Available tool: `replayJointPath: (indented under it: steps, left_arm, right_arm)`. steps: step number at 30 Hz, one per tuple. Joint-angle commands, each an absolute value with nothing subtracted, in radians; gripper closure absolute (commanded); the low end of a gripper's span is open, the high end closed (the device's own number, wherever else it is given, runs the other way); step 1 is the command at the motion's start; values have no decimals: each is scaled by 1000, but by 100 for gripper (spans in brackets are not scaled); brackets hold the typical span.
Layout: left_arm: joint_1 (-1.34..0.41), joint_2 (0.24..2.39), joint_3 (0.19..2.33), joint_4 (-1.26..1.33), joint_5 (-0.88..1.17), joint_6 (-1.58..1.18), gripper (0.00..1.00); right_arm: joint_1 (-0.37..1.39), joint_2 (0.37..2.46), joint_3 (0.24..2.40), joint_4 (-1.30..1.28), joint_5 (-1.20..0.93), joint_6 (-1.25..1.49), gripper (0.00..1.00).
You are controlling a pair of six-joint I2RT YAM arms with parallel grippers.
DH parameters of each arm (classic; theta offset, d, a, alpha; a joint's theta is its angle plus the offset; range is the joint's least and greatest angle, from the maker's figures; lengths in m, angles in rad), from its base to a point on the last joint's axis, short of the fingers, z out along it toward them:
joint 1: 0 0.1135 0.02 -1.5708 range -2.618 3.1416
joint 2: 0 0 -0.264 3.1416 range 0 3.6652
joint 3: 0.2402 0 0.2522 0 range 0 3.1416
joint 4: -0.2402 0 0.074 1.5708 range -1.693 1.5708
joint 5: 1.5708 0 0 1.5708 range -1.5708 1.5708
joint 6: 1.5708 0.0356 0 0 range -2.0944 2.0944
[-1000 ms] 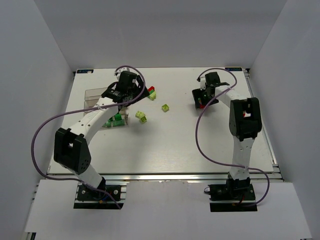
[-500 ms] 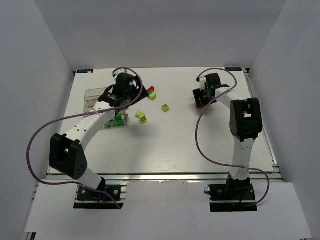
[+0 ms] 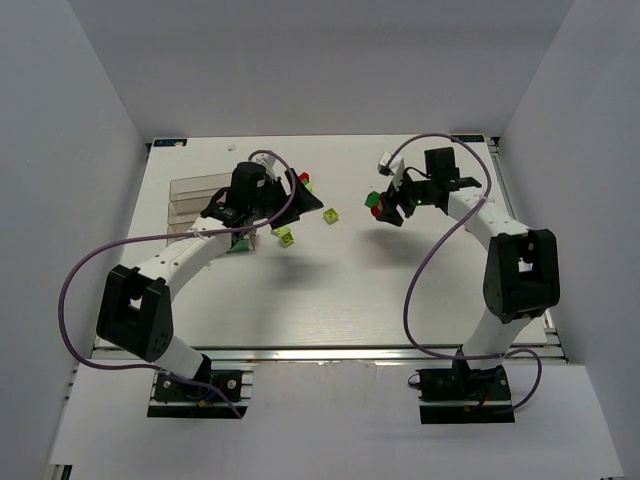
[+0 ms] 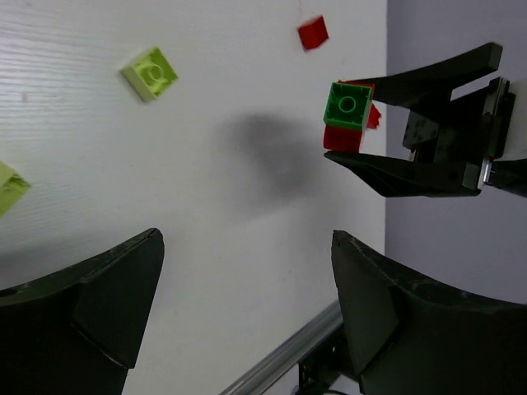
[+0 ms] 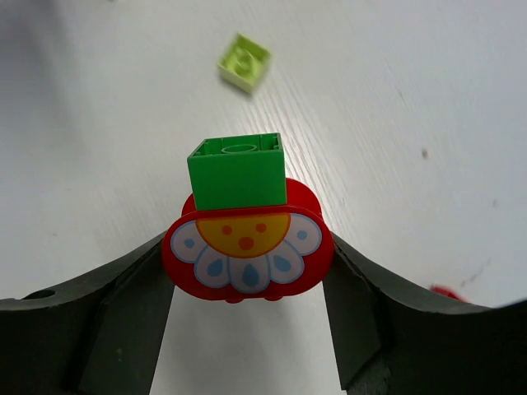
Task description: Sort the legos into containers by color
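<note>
My right gripper point(image 3: 384, 208) is shut on a red flower-faced piece point(image 5: 247, 247) with a green brick point(image 5: 237, 169) stuck on top, and holds it above the table right of centre. The left wrist view shows the same green and red stack point(image 4: 346, 115) between the right fingers point(image 4: 395, 173). My left gripper point(image 3: 303, 200) is open and empty, hovering just right of the clear tray point(image 3: 185, 193); its fingertips point(image 4: 140, 271) stand wide apart. Green bricks point(image 3: 238, 240) lie at the tray's near end. One lime brick lies between the grippers.
A red brick point(image 3: 303, 178) and a lime brick point(image 3: 306, 189) lie behind the left gripper. The left wrist view shows a lime brick point(image 4: 150, 72) and a small red brick point(image 4: 313, 33) on the table. The table's metal edge point(image 4: 280, 362) is close.
My right gripper has lifted the red and green stack and carried it left toward the centre. My left gripper has swung right, from over the tray toward the loose bricks.
</note>
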State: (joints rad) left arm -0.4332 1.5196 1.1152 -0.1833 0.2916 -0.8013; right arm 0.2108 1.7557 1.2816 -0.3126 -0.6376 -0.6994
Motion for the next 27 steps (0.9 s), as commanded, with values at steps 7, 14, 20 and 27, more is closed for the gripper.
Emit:
replayJointPath:
  steps: [7,14,20,27]
  left_arm:
    - [-430,1477,1075,-37,463,-796,8]
    - [-431,1471,1051,-35,474,-801,10]
    - [-439,1465,1026,-35,476,-802,11]
    - [-445,1465,989,24,506,-828,20]
  right_arm:
    - [363,1704,1316,-385,-842,-804,100]
    - [465,1690,1325,-328,-831,-716,100]
    - [497,1697,1338,-302,-819,-687,100]
    - [512,1697,1345,-281,-818,-658,100]
